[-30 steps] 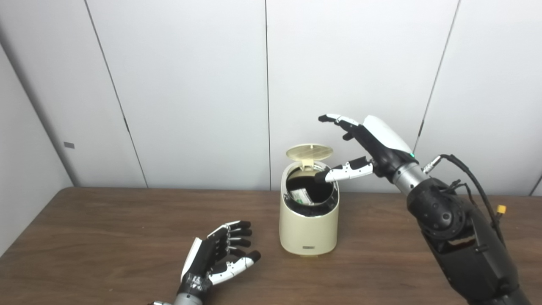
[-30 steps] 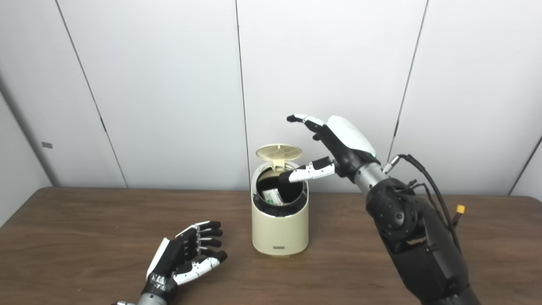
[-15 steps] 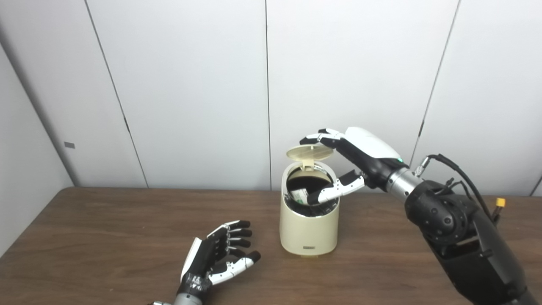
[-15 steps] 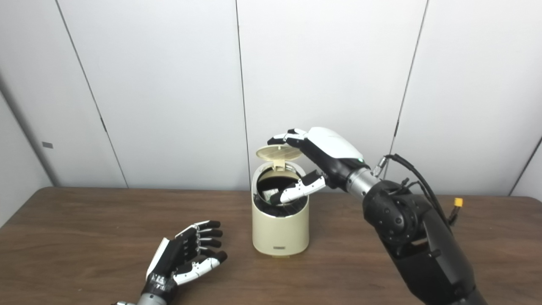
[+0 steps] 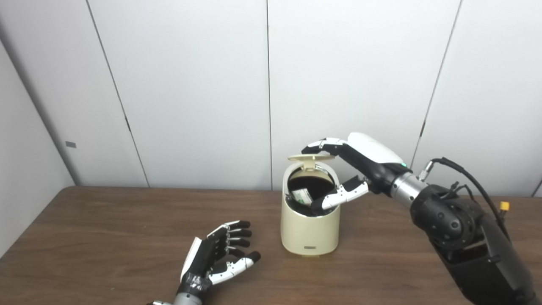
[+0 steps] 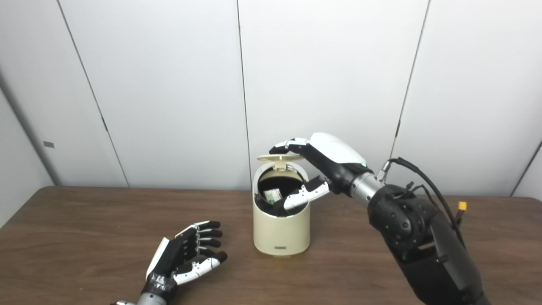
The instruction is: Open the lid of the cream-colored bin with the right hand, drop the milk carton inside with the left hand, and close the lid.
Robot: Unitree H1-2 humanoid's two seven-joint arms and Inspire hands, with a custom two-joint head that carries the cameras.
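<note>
The cream-colored bin (image 5: 310, 231) stands on the brown table, near the middle. Its round lid (image 5: 310, 158) is hinged at the back and tipped partly down over the opening. The milk carton (image 5: 302, 196) lies inside the dark opening, partly hidden. My right hand (image 5: 355, 163) is open above the bin, its fingers (image 5: 322, 145) resting on top of the lid and its thumb in front of the rim. My left hand (image 5: 218, 256) lies open and empty on the table, palm facing the bin, to the left of the bin. The bin (image 6: 281, 228) and lid (image 6: 280, 157) show alike in the right eye view.
The wooden table (image 5: 106, 237) runs across the picture, with a white panelled wall (image 5: 190, 84) close behind the bin. My right forearm (image 5: 461, 228) with its black cable rises at the right.
My right hand has come down from above the bin onto the lid. The lid has swung from upright to partly lowered. My left hand has not moved.
</note>
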